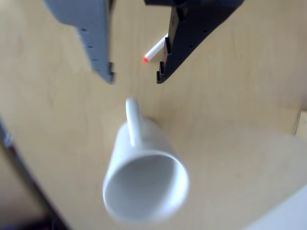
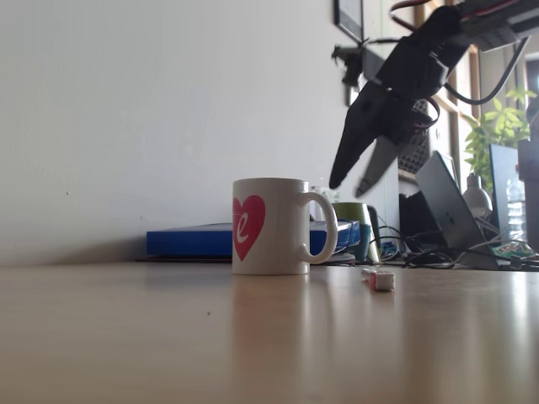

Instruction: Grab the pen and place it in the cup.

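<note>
Nearest my fixed camera, the pen [image 2: 378,279] lies flat on the table [image 2: 168,337], slim and white with an orange-red tip, just right of the cup [image 2: 269,225]. The cup stands upright, glossy white with a red heart; in the other view I see it holds nothing. Above, my gripper [image 2: 352,182] hangs with jaws well apart, gripping nothing.

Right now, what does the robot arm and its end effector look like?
The end effector has two long tapered fingers: one grey-blue, one black with small notches along its inner edge. In the fixed view the arm is black and blocky, with dark cables looping near its top.
</note>
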Motion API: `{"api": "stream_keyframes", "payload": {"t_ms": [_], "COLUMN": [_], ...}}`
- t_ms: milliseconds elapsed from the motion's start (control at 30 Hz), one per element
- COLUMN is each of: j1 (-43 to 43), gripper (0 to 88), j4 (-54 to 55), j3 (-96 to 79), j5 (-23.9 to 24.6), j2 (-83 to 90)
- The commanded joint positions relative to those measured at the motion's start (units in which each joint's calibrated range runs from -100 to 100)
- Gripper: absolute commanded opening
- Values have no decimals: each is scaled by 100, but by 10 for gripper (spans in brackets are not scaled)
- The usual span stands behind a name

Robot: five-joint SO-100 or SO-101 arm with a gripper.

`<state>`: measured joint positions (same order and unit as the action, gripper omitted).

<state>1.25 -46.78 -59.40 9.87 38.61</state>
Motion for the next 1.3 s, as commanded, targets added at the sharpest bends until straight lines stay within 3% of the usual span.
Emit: {"api": "stream_keyframes", "payload": {"t_ms": [0,333,567,833,1267], "j1": [-4,-55,-647,-1314,-1615], "gripper": [293,294,296,298,298], "j4": [-436,-1073,-1150,-1150,-1735], "j3": [449,458,639,756,1734], "j5": [259,343,968,1042,1173], "j2": [-450,-1056,-1147,-1695,-3288]}}
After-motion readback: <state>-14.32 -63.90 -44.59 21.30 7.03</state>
